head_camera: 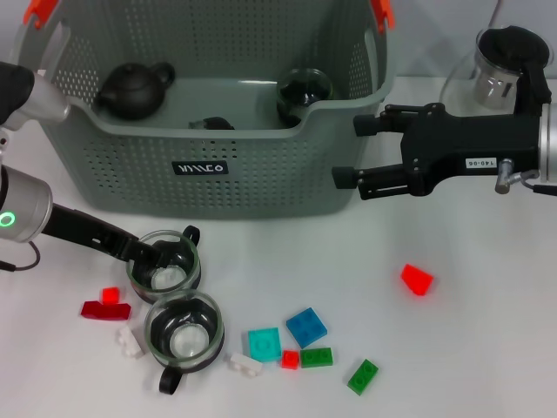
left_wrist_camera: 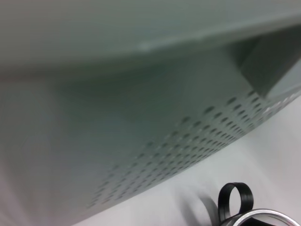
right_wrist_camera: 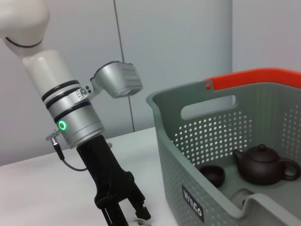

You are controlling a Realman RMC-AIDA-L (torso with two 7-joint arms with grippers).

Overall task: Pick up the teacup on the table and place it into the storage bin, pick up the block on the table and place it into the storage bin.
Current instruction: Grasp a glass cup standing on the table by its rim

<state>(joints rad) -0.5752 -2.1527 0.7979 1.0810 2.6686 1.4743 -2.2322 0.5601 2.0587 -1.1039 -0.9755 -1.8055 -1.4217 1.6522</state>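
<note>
From my head view, my left tool (head_camera: 155, 255) at lower left reaches into the nearer teacup (head_camera: 165, 262), fingers pinching its rim. A second teacup (head_camera: 184, 329) sits just below it on the tabletop (head_camera: 487, 348), with blocks scattered along the bottom, a red block (head_camera: 417, 279) apart at right. My right tool (head_camera: 348, 150) hovers spread beside the storage bin (head_camera: 235, 165)'s right end. The bin holds a dark teapot (head_camera: 133, 90).

My left wrist view shows only the bin's perforated wall (left_wrist_camera: 188, 146) and a cup handle (left_wrist_camera: 235, 200).

My right wrist view shows a small dark cup (right_wrist_camera: 211, 174) beside the teapot (right_wrist_camera: 265, 162) inside the bin.
</note>
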